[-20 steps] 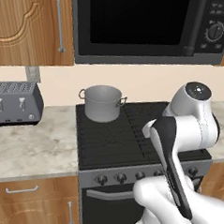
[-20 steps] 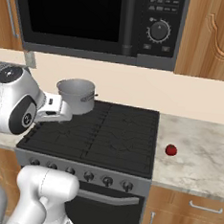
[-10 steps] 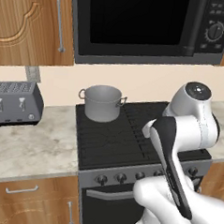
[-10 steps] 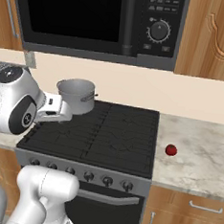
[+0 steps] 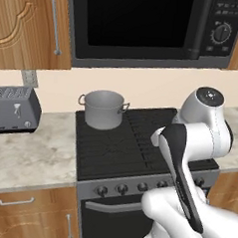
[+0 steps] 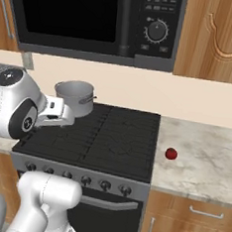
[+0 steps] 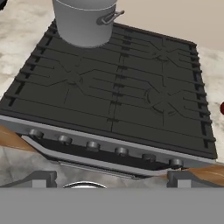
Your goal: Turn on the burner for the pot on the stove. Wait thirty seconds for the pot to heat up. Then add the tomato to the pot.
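My jaws stand spread as wide as they go and hold nothing; in the hand view their two tips rise at the bottom edge, just short of the stove's [image 7: 118,100] front. I hang back here, I judge, because the first job is a knob, and from this stance the whole row of knobs [image 7: 105,148] on the silver strip lies square before me.

The pot [image 5: 102,109] sits on the rear left burner, lidless and upright, one loop handle turned toward the middle of the grates. It is well apart from my jaws, across the full depth of the grates (so its knob is probably one of those toward the left of the row, though I cannot read any markings).

The tomato [image 6: 171,153] rests on the marble tabletop [image 6: 203,160] just beside the stove's right edge, far from the pot and off to the right of my jaws. No burner looks lit yet.
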Tool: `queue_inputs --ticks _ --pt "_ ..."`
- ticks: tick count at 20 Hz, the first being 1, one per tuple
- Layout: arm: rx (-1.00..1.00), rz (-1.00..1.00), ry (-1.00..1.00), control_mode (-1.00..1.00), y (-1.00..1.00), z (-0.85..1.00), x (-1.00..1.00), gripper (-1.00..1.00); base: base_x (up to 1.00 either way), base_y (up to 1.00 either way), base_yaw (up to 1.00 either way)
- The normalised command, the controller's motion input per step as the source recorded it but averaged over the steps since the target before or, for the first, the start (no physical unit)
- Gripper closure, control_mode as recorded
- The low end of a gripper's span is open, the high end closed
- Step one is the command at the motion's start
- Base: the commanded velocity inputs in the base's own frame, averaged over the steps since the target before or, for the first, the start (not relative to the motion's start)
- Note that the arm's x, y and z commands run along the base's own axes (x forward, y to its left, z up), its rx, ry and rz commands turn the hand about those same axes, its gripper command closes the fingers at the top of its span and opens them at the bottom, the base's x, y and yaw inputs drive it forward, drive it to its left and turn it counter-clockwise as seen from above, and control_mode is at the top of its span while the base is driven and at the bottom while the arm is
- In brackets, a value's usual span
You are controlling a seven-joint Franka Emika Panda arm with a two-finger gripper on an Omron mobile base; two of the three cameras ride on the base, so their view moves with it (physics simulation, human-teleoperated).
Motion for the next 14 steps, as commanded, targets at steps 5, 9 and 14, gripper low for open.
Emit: queue_inputs --ticks 5,9,14 --pt "0.0 0.0 0.0 1.0 0.0 0.0 0.0 -1.0 -0.23 -0.42 0.0" --pt "0.0 0.0 0.0 1.0 0.0 0.0 0.0 -1.0 -0.1 -0.36 0.0" --pt "0.0 0.0 0.0 1.0 0.0 0.0 0.0 -1.0 -0.06 -0.36 0.0"
